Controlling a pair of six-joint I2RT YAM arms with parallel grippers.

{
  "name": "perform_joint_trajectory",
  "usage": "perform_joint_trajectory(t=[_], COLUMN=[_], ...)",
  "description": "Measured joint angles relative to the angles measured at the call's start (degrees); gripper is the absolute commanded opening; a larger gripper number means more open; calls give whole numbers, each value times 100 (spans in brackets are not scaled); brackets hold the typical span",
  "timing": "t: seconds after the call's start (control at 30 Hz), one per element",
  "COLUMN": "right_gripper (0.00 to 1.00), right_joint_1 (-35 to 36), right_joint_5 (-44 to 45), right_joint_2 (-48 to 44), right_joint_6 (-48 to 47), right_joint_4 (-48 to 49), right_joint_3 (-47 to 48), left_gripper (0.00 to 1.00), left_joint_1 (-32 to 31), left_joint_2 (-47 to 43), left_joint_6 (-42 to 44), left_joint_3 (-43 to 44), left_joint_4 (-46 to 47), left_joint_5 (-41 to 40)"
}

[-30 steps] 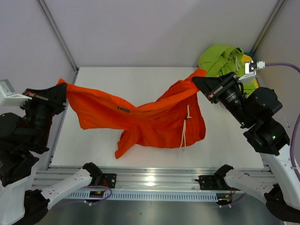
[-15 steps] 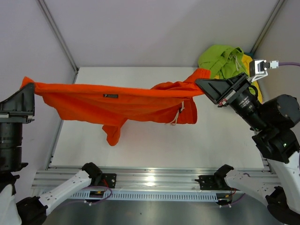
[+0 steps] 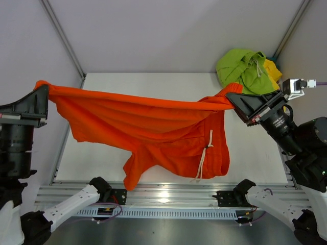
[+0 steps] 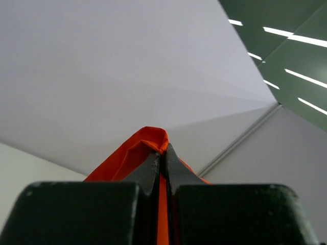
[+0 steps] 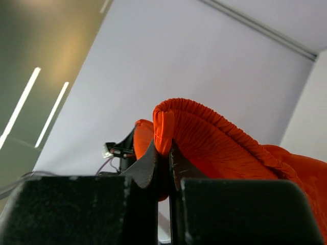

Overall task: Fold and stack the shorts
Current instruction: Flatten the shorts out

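Evidently to spread them for folding, left gripper (image 3: 43, 93) and right gripper (image 3: 233, 98) each clamp one end of the orange shorts (image 3: 153, 127) above the table (image 3: 153, 84).

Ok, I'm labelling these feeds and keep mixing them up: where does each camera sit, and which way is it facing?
Top external: above and behind the bases, looking down on the table; left arm and right arm show, orange shorts stretched between them.
Left wrist: on the left arm, tilted up at the wall; left pincer shut on the shorts.
Right wrist: on the right arm, also tilted up; right pincer shut on the gathered waistband.
Shared: all three see the orange shorts; only the top sees the table.
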Motion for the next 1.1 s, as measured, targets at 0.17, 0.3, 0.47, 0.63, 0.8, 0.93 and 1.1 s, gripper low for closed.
perform_joint_trajectory(t=[0.17, 0.3, 0.47, 0.63, 0.8, 0.93, 1.1], right_gripper=[0, 0, 0, 0, 0, 0, 0], right_joint_1=[-125, -1029, -2050, -2208, -2208, -2146, -2050], right_joint_5=[649, 378, -181, -632, -1196, -1580, -1891], right_joint_2=[428, 1069, 2308, 2815, 2780, 2376, 1471], right_joint_6=[81, 376, 597, 509, 267, 109, 55], right_joint_4=[-177, 164, 378, 599, 1071, 1388, 1425], right_joint_3=[-424, -1491, -2277, -2199, -1495, -1165, -1150], left_gripper=[0, 0, 0, 0, 0, 0, 0], left_joint_1=[7, 238, 1386, 1622, 1628, 1628, 1628], left_joint_2=[627, 1220, 2326, 2691, 2168, 1401, 345], left_joint_6=[-341, -756, -1287, -1344, -1172, -992, -844], left_joint_3=[-503, -1453, -2135, -2168, -1731, -1478, -1460], left_joint_4=[94, 140, 138, 197, 468, 802, 1097], left_joint_5=[-570, -702, -79, 234, 529, 848, 1257])
